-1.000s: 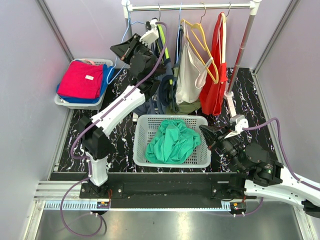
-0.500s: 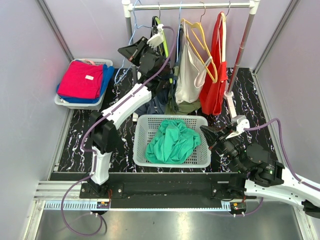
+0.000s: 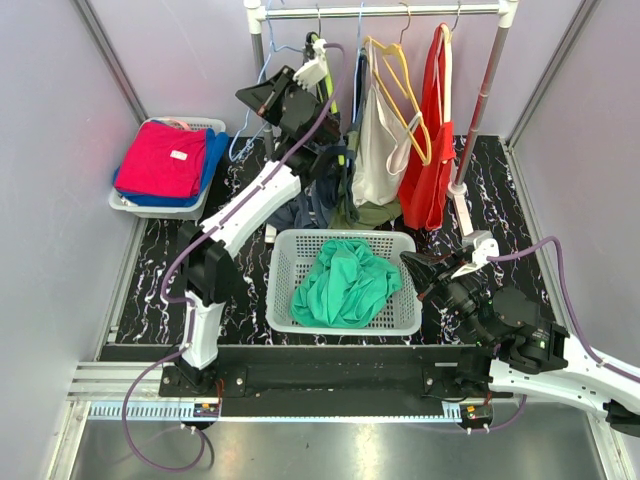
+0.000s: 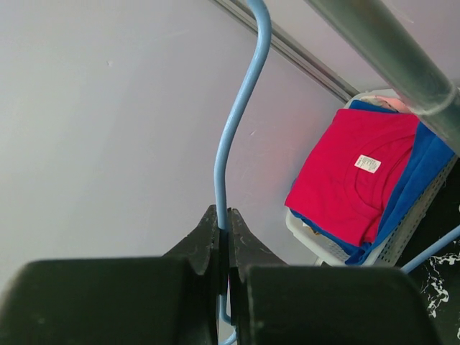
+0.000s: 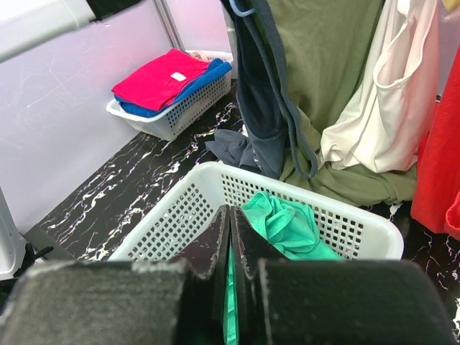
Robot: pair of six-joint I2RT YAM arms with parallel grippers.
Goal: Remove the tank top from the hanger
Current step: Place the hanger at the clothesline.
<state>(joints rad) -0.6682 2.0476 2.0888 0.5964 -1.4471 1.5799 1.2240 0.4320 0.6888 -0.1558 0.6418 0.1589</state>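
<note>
Left gripper (image 4: 223, 215) lowered closer to rail (image 3: 400, 13); jaws clamped on blue hanger (image 4: 228, 136), likely for unhooking. Navy tank top (image 5: 260, 108) hung by straps beyond white basket (image 5: 359, 223). Right gripper (image 5: 230, 212) pressed together, empty, parked at basket.

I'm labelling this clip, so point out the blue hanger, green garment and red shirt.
blue hanger (image 4: 228, 133), left wrist view, wire neck.
green garment (image 3: 345, 285), top view, middle of heap.
red shirt (image 3: 160, 158), top view, folded front.
</note>
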